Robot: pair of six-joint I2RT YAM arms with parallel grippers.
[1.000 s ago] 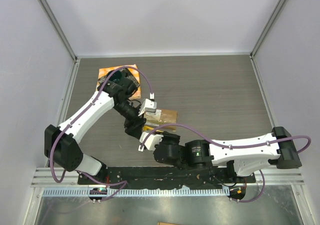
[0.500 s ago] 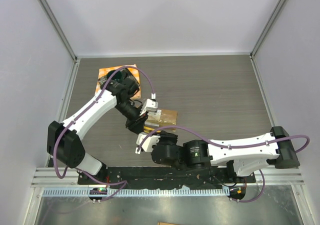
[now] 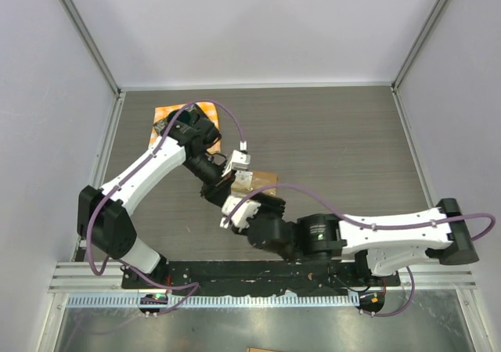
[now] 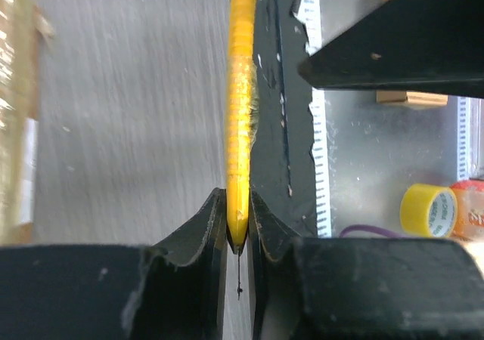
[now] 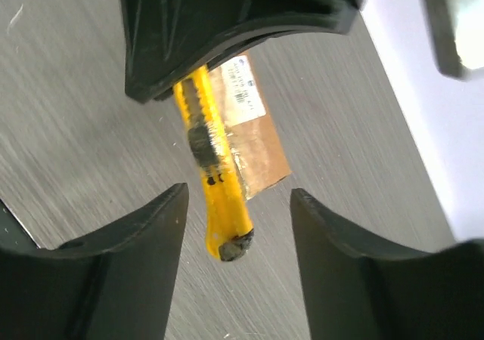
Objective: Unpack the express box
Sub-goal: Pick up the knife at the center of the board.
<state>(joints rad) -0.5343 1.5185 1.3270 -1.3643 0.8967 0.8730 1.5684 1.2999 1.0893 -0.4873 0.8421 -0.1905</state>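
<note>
- Spanning the top view, grey wood-grain worktop (image 3: 337, 149), walled on three sides; near edge hidden under the arm bases.
- Left arm (image 3: 145, 172) reaches up, then bends back toward centre. It covers most of what sits on the orange cloth (image 3: 166, 116) in the far-left corner, so only the cloth edges show.
- Right arm (image 3: 376, 235) lies low across the near side, with its wrist at centre, just near of the left wrist.
- Express box (image 3: 264, 181): brown cardboard lying flat on the worktop at centre. From above its left end is buried under both wrists; only the right end is clear. In the right wrist view, the white label and one taped corner show and the rest is cut off by the left tool's body. In the left wrist view it is only a blurred shiny strip at the left border.
- Left tool (image 4: 238, 198): narrow, both fingers pinched on the end of a yellow knife (image 4: 240, 91). The knife runs away from the camera, edge-on. Cannot tell whether a blade is out.
- Right tool (image 5: 238, 196): fingers spread wide, one on each side of the knife's dark butt end, with a gap on both sides and no contact. The fingertips are soft-focus.
- Yellow tape roll (image 4: 427, 208) lies beyond the worktop edge at the left wrist view's right border. The item beside it is cropped and cannot be identified.
</note>
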